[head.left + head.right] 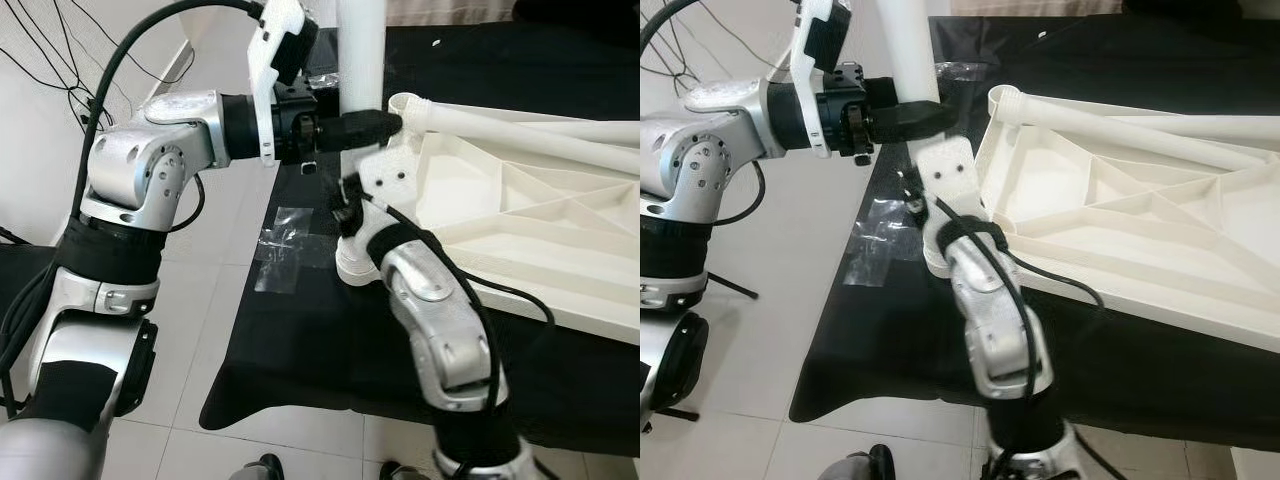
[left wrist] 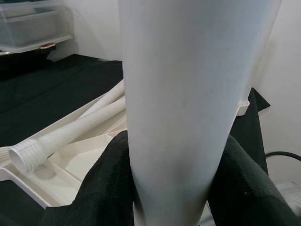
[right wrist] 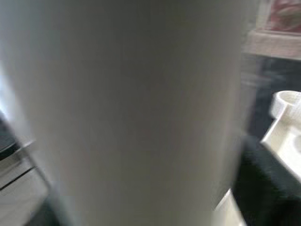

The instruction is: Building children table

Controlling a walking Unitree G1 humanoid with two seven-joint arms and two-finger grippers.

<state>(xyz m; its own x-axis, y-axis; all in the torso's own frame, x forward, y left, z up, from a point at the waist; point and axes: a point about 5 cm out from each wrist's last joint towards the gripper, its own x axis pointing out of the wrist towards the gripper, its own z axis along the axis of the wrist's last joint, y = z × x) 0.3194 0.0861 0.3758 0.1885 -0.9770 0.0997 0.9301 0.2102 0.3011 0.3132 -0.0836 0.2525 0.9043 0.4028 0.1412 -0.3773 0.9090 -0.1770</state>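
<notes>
Two tools (image 1: 372, 125) (image 1: 352, 205) clamped on upright table leg (image 1: 360, 50), tabletop (image 1: 520, 230) beside, loose legs (image 1: 520, 130) inside.

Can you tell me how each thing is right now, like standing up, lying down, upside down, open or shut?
White plastic table top: upside down on the black cloth, ribs showing.
Tall white plastic table leg: upright at the top's corner.
Other white table legs: lying loose on the upturned top.
Left gripper: shut on the upright leg.
Right gripper: low against the same leg, fingers hidden.
Clear tape: stuck flat on the cloth.
</notes>
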